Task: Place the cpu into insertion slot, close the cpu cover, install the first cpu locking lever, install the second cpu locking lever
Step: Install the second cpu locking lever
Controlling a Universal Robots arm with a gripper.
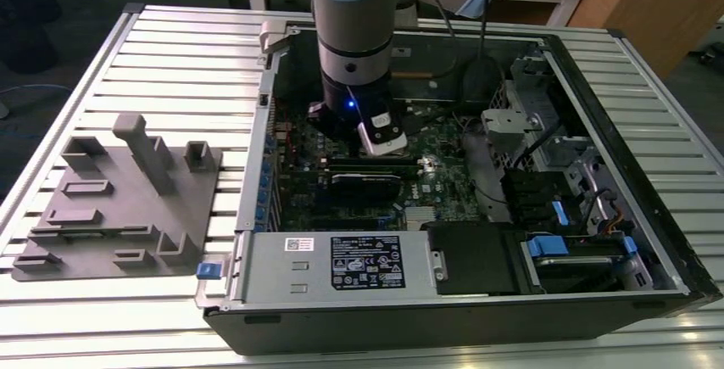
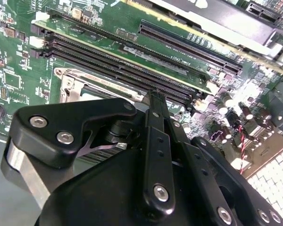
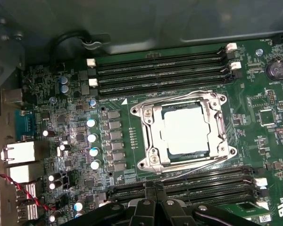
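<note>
In the first wrist view the cpu (image 3: 185,128) lies flat in the insertion slot (image 3: 148,141), its pale silvery top showing through the window of the cpu cover (image 3: 216,123), which lies down over it. Thin wire levers run along the socket's edges, one (image 3: 193,165) on the side nearest the gripper. My gripper (image 3: 153,187) is shut with nothing between its fingers, a short way off the socket over the long black memory slots (image 3: 179,184). The second wrist view has the shut fingers (image 2: 156,123) in front of a corner of the socket rim (image 2: 68,80). In the exterior view the arm (image 1: 353,55) reaches down into the case.
The open computer case (image 1: 266,131) lies on a slatted metal table (image 1: 169,55). A black card (image 1: 364,184), a power supply (image 1: 339,260) and drive bays with blue tabs (image 1: 545,246) fill the case. A grey fixture (image 1: 119,204) sits at the exterior view's left.
</note>
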